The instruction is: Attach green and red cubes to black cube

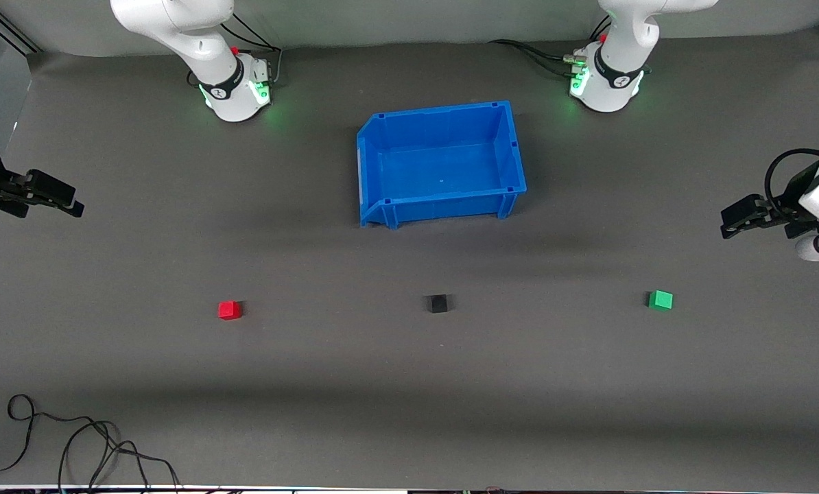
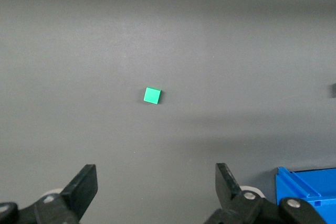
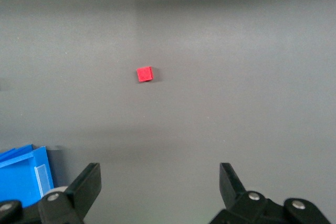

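While both wait: left gripper (image 2: 156, 190), right gripper (image 3: 160, 187) agape.

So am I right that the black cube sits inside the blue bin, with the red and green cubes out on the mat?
Not quite: the black cube sits on the mat, between the red cube and green cube, nearer the front camera than the blue bin, as the front view shows.

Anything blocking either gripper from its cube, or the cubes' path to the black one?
Nothing visible. The left gripper is open over bare mat with the green cube in view; the right gripper is open likewise with the red cube. Only mat lies between each and the black cube. The blue bin sits farther from the camera.
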`<state>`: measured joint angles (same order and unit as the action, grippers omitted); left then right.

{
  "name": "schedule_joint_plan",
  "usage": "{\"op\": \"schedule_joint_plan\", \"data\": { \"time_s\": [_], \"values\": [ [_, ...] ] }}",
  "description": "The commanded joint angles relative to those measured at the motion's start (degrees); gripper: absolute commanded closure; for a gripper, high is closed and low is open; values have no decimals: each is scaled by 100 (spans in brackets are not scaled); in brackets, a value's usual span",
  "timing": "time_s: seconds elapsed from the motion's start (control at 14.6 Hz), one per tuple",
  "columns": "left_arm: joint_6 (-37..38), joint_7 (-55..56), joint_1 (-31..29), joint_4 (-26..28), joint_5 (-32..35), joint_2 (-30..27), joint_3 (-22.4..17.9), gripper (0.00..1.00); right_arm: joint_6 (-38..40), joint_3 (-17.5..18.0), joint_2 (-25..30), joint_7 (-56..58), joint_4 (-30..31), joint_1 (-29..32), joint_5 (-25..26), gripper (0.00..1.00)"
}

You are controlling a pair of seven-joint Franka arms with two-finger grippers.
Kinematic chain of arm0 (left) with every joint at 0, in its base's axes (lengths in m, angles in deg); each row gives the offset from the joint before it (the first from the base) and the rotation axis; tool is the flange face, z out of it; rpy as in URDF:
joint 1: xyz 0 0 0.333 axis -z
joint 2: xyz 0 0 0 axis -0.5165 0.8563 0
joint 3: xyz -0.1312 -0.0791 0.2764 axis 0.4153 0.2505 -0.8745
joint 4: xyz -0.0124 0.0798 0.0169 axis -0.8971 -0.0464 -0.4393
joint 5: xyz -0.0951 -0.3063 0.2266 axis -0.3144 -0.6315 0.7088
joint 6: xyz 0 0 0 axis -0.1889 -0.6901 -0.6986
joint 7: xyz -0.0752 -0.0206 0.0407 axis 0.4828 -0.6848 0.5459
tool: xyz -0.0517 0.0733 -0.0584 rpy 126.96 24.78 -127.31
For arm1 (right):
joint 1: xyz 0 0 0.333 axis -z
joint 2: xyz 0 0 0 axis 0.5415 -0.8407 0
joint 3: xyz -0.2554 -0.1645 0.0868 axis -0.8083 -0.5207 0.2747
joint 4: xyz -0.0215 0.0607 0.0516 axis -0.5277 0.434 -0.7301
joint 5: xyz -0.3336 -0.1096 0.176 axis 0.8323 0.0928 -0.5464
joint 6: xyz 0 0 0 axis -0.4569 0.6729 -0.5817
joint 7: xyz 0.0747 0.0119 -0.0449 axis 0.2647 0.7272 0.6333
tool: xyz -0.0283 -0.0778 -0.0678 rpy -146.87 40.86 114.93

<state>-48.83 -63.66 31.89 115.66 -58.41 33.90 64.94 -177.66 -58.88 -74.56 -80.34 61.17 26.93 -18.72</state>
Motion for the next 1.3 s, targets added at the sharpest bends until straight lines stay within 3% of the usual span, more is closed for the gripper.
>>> {"op": "schedule_joint_plan", "data": {
  "time_s": [0.0, 0.41, 0.75, 1.03, 1.23],
  "values": [
    [10, -66, -45, -53, 55, 47, 9, 0, 47, 42, 51, 81, 13, 58, -95, 0],
    [1, 38, -71, 8, 37, 91, -9, 0, 38, 42, -2, -276, -74, 67, -104, 0],
    [-384, 1180, -176, 657, 37, 231, -44, 0, 12, 77, -563, -3085, -680, 58, -375, 0],
    [-1509, 1663, -475, 1308, -33, 451, -35, 1, -58, 33, -836, -5407, -848, 120, -956, 0],
    [-1721, 2786, -581, 1353, -24, 889, -44, 1, -32, 16, -924, -6699, -795, 146, -1272, 0]
  ]
}}
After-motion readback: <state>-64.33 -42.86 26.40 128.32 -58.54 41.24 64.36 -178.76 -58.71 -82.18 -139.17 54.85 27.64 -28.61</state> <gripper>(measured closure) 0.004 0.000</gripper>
